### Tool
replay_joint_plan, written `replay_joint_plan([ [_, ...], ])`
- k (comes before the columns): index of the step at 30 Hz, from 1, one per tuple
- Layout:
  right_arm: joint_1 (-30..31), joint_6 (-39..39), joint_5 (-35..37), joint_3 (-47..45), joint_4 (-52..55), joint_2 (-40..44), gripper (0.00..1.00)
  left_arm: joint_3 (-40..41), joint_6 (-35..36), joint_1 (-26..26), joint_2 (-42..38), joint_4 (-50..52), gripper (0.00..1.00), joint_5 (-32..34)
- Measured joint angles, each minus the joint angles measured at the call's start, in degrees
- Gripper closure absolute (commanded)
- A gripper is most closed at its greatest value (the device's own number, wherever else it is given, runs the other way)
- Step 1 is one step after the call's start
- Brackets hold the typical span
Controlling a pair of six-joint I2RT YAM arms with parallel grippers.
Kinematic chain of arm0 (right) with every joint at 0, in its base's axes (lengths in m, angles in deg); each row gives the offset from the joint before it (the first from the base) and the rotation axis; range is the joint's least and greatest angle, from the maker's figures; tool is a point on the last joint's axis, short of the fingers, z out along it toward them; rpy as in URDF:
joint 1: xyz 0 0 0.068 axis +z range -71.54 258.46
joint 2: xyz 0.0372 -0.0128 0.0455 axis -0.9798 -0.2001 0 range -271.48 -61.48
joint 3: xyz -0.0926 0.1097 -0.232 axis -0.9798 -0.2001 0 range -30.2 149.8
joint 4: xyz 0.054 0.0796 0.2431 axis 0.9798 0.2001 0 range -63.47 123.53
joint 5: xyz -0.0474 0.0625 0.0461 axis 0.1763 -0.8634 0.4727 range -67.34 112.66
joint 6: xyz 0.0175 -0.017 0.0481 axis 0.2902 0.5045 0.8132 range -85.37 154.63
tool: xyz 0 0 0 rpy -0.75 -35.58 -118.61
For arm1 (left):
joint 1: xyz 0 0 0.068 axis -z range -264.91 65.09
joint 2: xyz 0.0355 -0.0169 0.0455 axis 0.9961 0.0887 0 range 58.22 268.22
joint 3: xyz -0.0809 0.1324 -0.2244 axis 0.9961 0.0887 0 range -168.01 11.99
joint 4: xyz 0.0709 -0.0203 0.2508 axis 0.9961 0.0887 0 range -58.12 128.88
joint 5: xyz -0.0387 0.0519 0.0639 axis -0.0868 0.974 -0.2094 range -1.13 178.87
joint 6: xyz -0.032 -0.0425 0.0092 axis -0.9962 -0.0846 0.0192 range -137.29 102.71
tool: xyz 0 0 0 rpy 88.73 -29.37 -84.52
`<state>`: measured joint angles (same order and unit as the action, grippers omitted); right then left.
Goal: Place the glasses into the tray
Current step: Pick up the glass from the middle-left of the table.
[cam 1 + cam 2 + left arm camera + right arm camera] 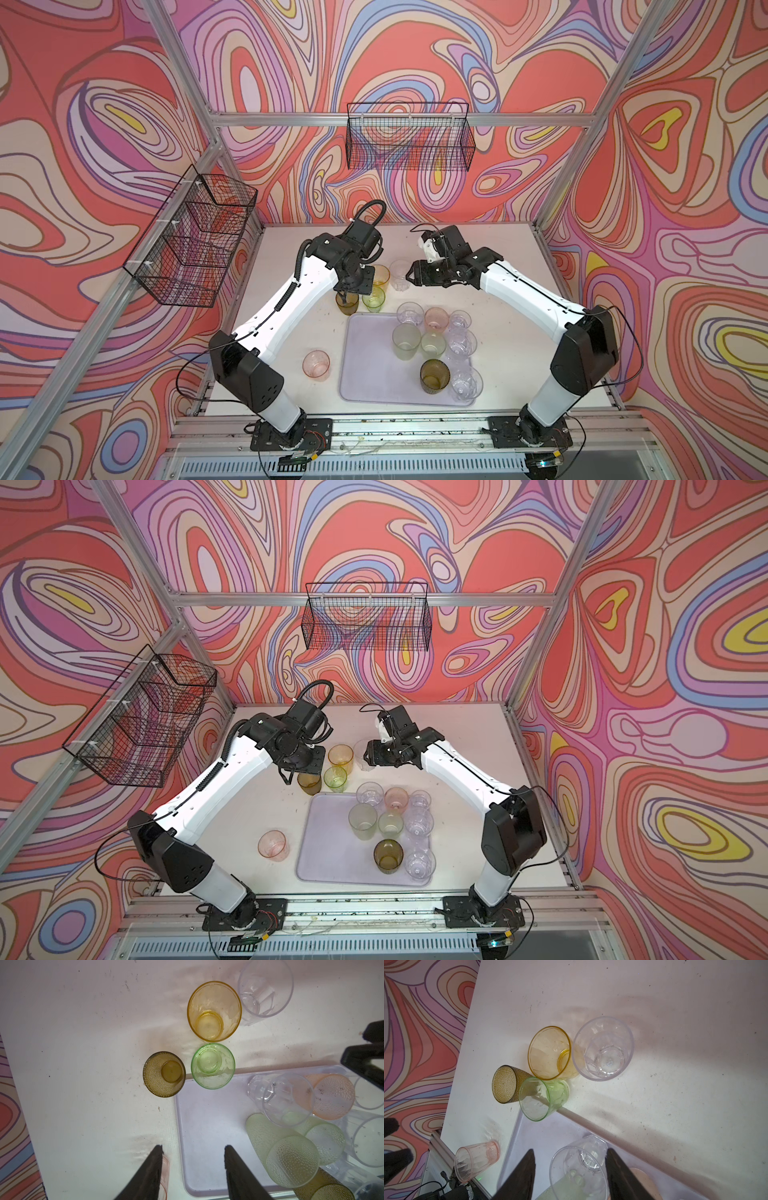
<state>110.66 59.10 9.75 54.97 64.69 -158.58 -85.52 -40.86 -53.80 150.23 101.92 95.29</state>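
Wrist views catch the left gripper point(193, 1147) and right gripper point(570, 1149), jaws apart, empty; only the top views show the whole tray point(365, 365), glasses point(405, 340) crowding its right half.

Right claw point(571, 1150) jaws apart, framing clear glass point(577, 1169) in tray point(533, 1136); amber glass point(548, 1053) upright on worktop point(675, 1064).

Walls point(124, 83) on three sides were covered in a swirled print of coral, lilac, cream, blue and yellow. An aluminium frame point(291, 119) ran up the corners and across the back. Two black wire baskets hung from it, back basket point(409, 137) on the rear bar, side basket point(191, 237) on the left bar. The white table point(511, 365) was scuffed and speckled. Light was even and shadows were soft.
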Motion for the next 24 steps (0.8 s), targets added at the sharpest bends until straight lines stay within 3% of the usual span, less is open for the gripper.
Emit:
replay_joint_plan([
  [11,0.0,-0.4,0.8,0.0,0.1,1.3,0.44,4.2,1.9,-9.3,0.3,-3.0,0.53,-5.2],
  [24,0.0,-0.9,1.6,0.0,1.2,1.3,0.43,9.9,1.9,-15.0,5.6,-8.5,0.61,-10.6],
])
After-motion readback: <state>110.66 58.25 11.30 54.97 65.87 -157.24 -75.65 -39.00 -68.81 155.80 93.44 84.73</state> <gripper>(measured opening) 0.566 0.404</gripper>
